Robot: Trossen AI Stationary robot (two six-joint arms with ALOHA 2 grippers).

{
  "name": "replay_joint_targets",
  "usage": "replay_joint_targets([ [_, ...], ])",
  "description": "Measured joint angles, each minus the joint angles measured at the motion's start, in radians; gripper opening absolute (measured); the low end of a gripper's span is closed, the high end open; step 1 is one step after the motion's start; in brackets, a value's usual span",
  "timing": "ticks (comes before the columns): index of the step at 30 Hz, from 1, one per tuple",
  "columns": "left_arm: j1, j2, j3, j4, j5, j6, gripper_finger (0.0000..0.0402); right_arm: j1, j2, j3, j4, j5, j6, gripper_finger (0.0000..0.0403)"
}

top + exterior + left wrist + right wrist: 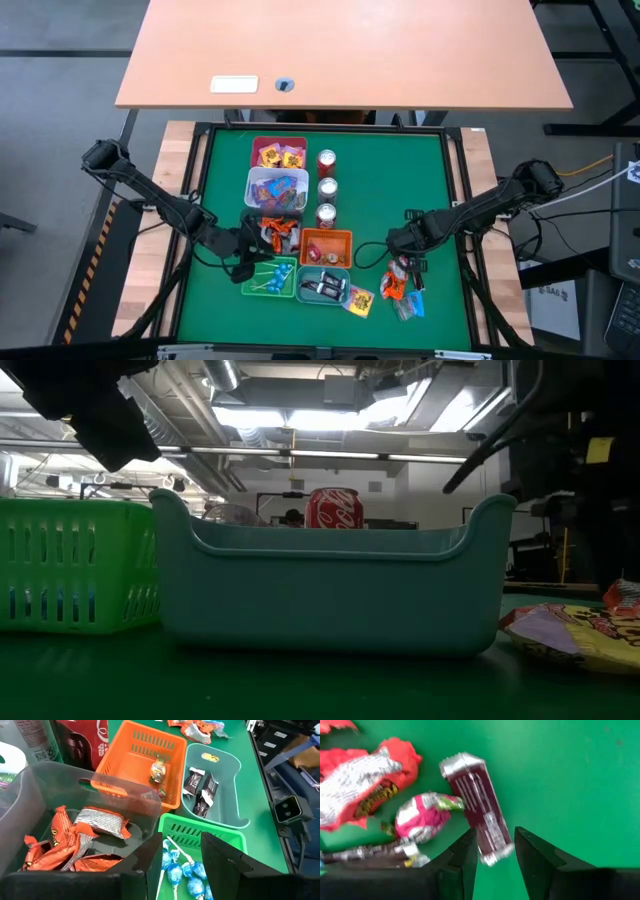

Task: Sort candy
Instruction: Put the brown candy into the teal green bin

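right gripper (494,851) lower centre of frame, jaws parted, straddling dark bar (478,806) on green mat, not yet clamped, lined up for pickup. left gripper (175,855) open, empty, above green bin (235,836) of blue lollipops (182,870), likely just dropped.

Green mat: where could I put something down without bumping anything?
The green mat is bare right of the three cans, and along its left edge beside the bins. It is crowded at the front, around the loose candy.
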Motion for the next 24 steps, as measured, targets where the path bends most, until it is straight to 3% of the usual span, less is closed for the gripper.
replay_joint_targets([
  [13,0.0,0.0,0.0,0.0,0.0,0.001,0.0122,0.0,-0.001,-0.105,0.127,-0.008,-0.002,0.0129],
  [24,0.0,0.0,0.0,-0.001,-0.038,0.002,0.0122,0.0,-0.002,-0.117,0.148,-0.024,0.0,0.0123],
])
